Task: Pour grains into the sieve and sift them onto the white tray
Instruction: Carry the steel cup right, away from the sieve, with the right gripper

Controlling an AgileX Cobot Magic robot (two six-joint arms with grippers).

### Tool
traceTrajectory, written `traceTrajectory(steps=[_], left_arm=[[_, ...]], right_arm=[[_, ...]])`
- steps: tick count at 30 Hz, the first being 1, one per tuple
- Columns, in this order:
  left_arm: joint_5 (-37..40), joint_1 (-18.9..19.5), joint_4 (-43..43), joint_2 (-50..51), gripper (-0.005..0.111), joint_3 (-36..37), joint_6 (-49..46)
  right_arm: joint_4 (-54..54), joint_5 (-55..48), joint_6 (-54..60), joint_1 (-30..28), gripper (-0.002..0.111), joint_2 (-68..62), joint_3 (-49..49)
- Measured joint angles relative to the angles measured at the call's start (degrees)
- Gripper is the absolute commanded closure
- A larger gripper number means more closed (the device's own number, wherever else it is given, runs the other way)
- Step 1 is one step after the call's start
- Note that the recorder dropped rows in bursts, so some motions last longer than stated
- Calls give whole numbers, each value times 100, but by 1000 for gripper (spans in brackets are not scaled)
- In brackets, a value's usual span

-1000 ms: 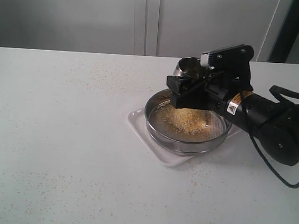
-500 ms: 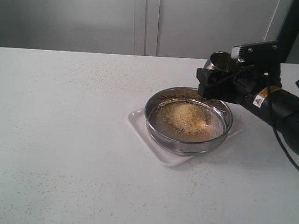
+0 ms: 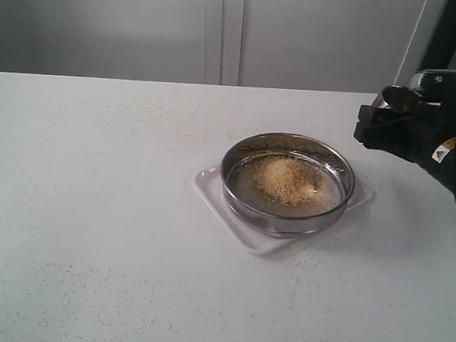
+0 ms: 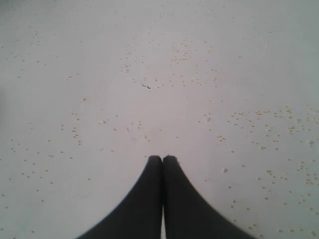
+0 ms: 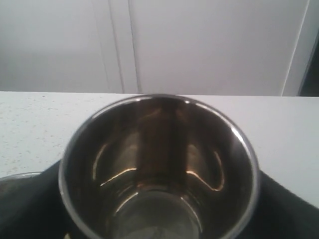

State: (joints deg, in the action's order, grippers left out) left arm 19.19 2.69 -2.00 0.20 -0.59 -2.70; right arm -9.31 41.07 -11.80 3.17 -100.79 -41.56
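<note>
The sieve (image 3: 285,216), round with a shiny steel wall, rests on the white tray (image 3: 211,184) in the middle of the table. A heap of golden grains (image 3: 284,180) lies on its mesh. My right gripper (image 3: 388,123) is at the right edge of the exterior view, to the right of the sieve and above the table, shut on a small steel cup (image 3: 400,98). The cup (image 5: 159,169) fills the right wrist view and its inside looks empty. My left gripper (image 4: 162,158) is shut with nothing in it, over bare table.
Stray yellow specks (image 4: 279,113) are scattered over the white table (image 3: 92,208). A pale wall with panel seams stands behind the table's far edge. A dark post rises at the far right.
My right gripper has carried the cup from above the sieve's far rim away to the right. The sieve and grain heap now show in full. The sieve and tray have stayed put.
</note>
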Motion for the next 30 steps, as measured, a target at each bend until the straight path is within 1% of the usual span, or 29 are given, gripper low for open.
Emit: traceTrajectory(steps=[5, 9, 11, 16, 25, 30], left_arm=[[0, 0, 0, 0, 107, 0, 0], [0, 0, 0, 0, 107, 0, 0], [0, 0, 0, 0, 107, 0, 0], [0, 0, 0, 0, 107, 0, 0], [0, 0, 0, 0, 107, 0, 0], [0, 0, 0, 0, 107, 0, 0]], right_arm=[[189, 764, 156, -247, 108, -577, 0], [604, 1009, 567, -393, 108, -1054, -105], [614, 1009, 781, -442, 108, -1283, -270], [662, 997, 836, -485, 108, -1613, -618], [1054, 313, 755, -551, 108, -2015, -1329], [1067, 263, 755, -551, 108, -2240, -1515]])
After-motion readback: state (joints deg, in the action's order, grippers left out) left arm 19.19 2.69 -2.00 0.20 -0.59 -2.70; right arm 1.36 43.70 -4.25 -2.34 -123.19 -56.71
